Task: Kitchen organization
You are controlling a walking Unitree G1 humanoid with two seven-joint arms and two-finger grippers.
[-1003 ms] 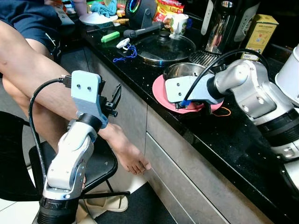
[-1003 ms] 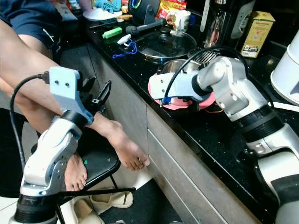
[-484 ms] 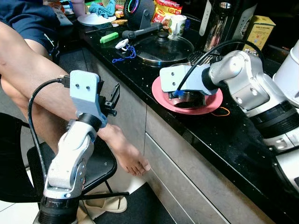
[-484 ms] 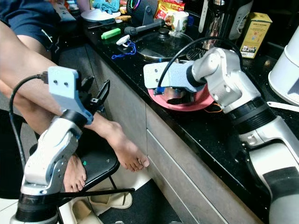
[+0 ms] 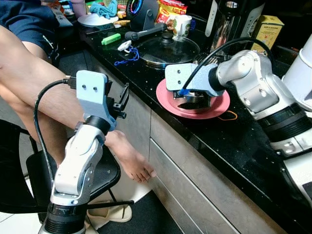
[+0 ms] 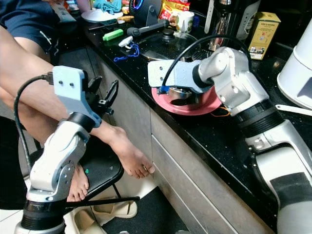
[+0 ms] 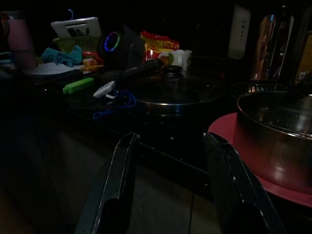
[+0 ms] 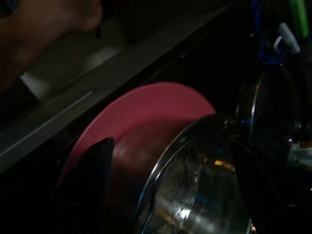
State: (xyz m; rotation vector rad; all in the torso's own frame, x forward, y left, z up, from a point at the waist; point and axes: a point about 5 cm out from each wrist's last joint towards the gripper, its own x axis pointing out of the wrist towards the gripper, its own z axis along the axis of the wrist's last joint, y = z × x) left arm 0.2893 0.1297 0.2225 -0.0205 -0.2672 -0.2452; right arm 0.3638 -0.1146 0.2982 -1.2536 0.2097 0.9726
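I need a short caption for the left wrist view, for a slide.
Open left gripper faces the dark counter edge, steel bowl on pink plate just ahead.

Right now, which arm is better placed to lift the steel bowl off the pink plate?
Right. The right tool is already at the steel bowl on the pink plate, fingers astride its rim. The left tool hangs off the counter's edge, beside a person's leg.

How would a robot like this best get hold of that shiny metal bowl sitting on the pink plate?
Probably by the thin upright rim of the metal bowl, coming from above with one finger inside and one outside. The wall is round and smooth, and it rests on the pink plate.
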